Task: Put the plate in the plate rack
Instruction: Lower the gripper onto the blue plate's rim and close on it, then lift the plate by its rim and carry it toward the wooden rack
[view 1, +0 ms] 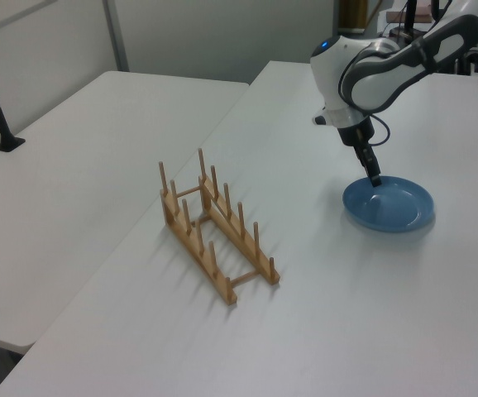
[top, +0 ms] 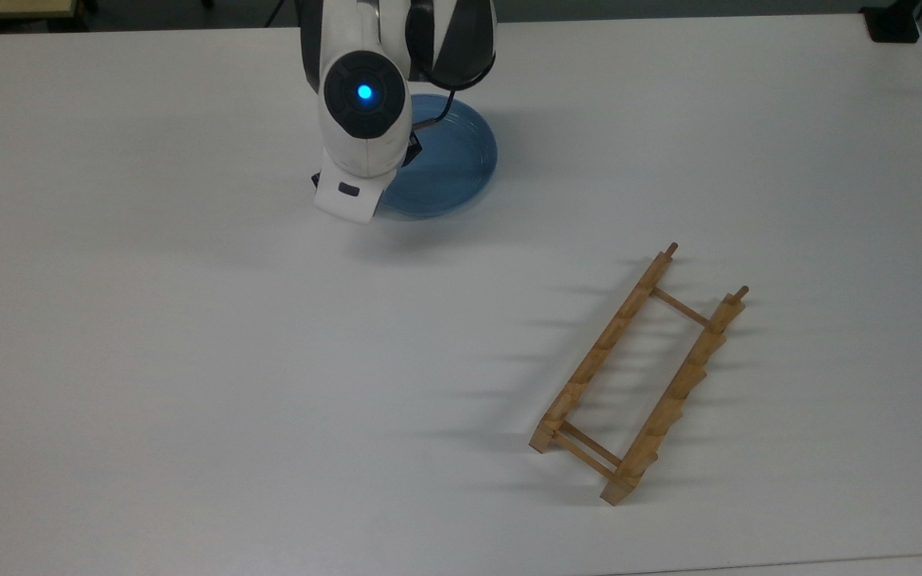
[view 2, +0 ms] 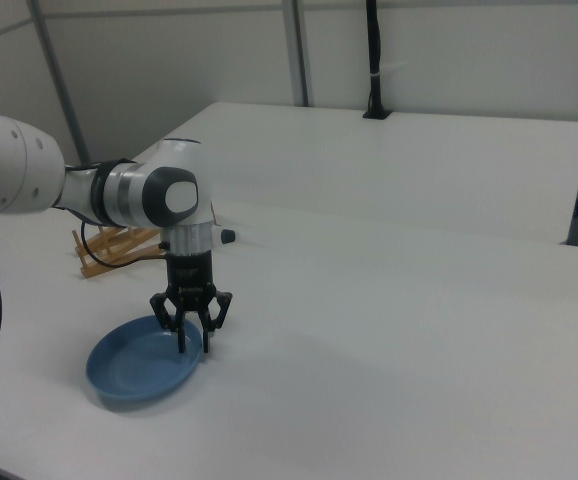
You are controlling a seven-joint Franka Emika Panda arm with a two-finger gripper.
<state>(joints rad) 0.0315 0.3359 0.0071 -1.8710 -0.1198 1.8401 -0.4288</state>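
1. Going from left to right in the top view, the first thing is the white robot arm (top: 365,112). It leans over the table so its gripper can get down to the plate's edge.
2. Under the arm is the round, shiny blue plate (top: 453,160). It lies flat on the white table (top: 149,320), right way up, not lifted yet. The arm covers the top view's left side of it.
3. Far over on the top view's right is the long, light-brown wooden plate rack (top: 639,376) with its rows of stick pegs. It stands well apart from the plate, with no plate in it. I think the pegs stand up so a plate can sit on its edge between them.
4. In the right view, the black two-finger gripper (view 2: 193,346) points down, a little tilted, at the rim on the right view's right side of the plate (view 2: 134,365). Its fingers (view 2: 206,340) are spread apart and hold nothing. One looks to hang inside the rim and one outside, I think so they can pinch the rim.
5. In the left view, the gripper (view 1: 375,178) sits at the plate's (view 1: 392,207) far rim. The rack (view 1: 210,227) is away on the left view's left.
6. I think the pinch comes next, and the job has hardly begun.
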